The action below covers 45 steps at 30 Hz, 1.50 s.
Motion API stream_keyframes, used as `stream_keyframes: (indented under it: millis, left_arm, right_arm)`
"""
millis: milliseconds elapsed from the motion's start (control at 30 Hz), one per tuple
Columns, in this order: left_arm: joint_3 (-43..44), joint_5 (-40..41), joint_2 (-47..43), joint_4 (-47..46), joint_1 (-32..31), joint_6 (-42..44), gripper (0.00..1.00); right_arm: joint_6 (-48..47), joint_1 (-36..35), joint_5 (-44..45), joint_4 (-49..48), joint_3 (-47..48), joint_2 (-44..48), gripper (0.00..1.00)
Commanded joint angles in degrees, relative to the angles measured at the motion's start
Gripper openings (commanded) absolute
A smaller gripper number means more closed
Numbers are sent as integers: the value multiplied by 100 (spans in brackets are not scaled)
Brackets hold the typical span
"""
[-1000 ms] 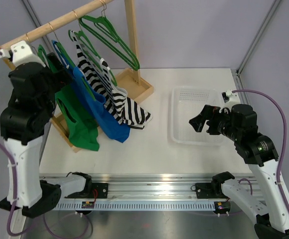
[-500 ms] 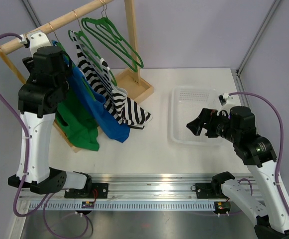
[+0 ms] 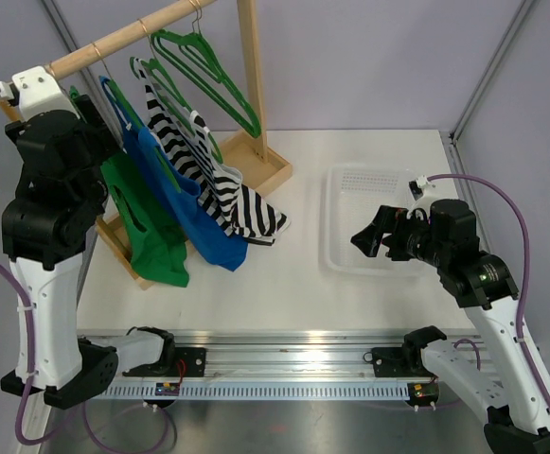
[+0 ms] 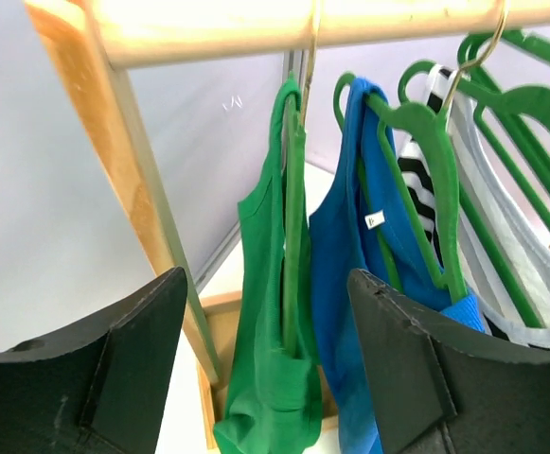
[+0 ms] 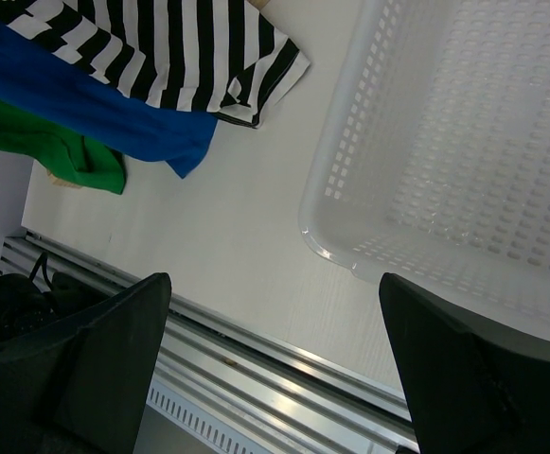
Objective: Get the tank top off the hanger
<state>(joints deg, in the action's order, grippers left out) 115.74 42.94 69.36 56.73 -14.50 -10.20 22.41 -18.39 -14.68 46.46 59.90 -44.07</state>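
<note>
Three tank tops hang on green hangers from a wooden rail (image 3: 114, 40): a green one (image 3: 147, 227), a blue one (image 3: 194, 222) and a black-and-white striped one (image 3: 227, 189). My left gripper (image 3: 99, 123) is open and empty, up at the rail's left end. In the left wrist view its open jaws (image 4: 265, 279) frame the green tank top (image 4: 265, 312) without touching it, with the blue one (image 4: 350, 265) beside it. My right gripper (image 3: 369, 236) is open and empty, above the table at the left edge of the basket (image 3: 369, 189).
An empty green hanger (image 3: 213, 76) hangs at the rail's right end. The rack's wooden post (image 4: 133, 189) stands just left of my left gripper. The clear plastic basket (image 5: 445, 161) is on the right. A metal rail (image 5: 256, 369) runs along the table's front edge.
My left arm swung towards the rack half a second ago and has now moved back left. My right gripper has drifted slightly left. The tank tops have not moved.
</note>
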Motion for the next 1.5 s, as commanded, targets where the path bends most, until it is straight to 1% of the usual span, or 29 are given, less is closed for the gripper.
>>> stream_keyframes:
  millis: [0,167,267,333,400,433,500,567,633,667,900,967,1033,1100,1167,1200,1300,1333,1467]
  left_arm:
    - [-26,-49,287,-242,9,202,72]
    - [229,250,657,-31,184,185,70]
    - [282,224,789,-13,316,150,68]
    - [326,136,868,-4,334,158,64]
    - [387,215,1000,48,343,150,61]
    - [422,285,1018,75,343,132,58]
    - [405,347,1018,66,343,132,55]
    - [396,338,992,5,343,149,49]
    - [388,347,965,-74,351,184,46]
    - [335,364,956,-118,352,219,41]
    - [98,347,903,-189,492,132,39]
    - [54,181,895,-171,589,97,38]
    - [-8,92,903,-153,633,27,32]
    - [-17,57,912,-127,659,0,21]
    - [1,57,895,-127,668,-26,16]
    - [18,57,895,-136,668,-35,11]
    - [106,13,833,-136,668,-53,6]
    - [150,22,825,-153,668,-70,0]
    - [290,-5,719,-171,659,-149,0]
  right_arm:
    - [0,-42,-141,-216,22,22,99]
    - [-9,-42,-141,-181,-22,83,100]
    - [-9,-42,-176,-163,-48,74,99]
    - [-18,-33,-176,-172,-66,83,100]
    - [-18,-42,-185,-172,-84,83,100]
    - [-18,-33,-193,-181,-92,83,99]
    - [-27,-33,-211,-198,-110,83,99]
    - [-35,-42,-220,-216,-128,66,100]
    - [-27,-33,-229,-242,-154,39,99]
    - [-35,-33,-263,-251,-154,22,99]
    - [-62,-33,-273,-251,-172,-5,99]
    - [-62,-33,-273,-251,-163,4,100]
    - [-62,-42,-273,-251,-163,-5,99]
    - [-70,-33,-273,-243,-172,-5,99]
    - [-62,-33,-273,-234,-154,-5,99]
    - [-62,-42,-273,-216,-145,13,99]
    - [-70,-42,-273,-225,-145,57,99]
    - [-71,-33,-273,-225,-145,57,100]
    - [-71,-42,-281,-225,-154,22,100]
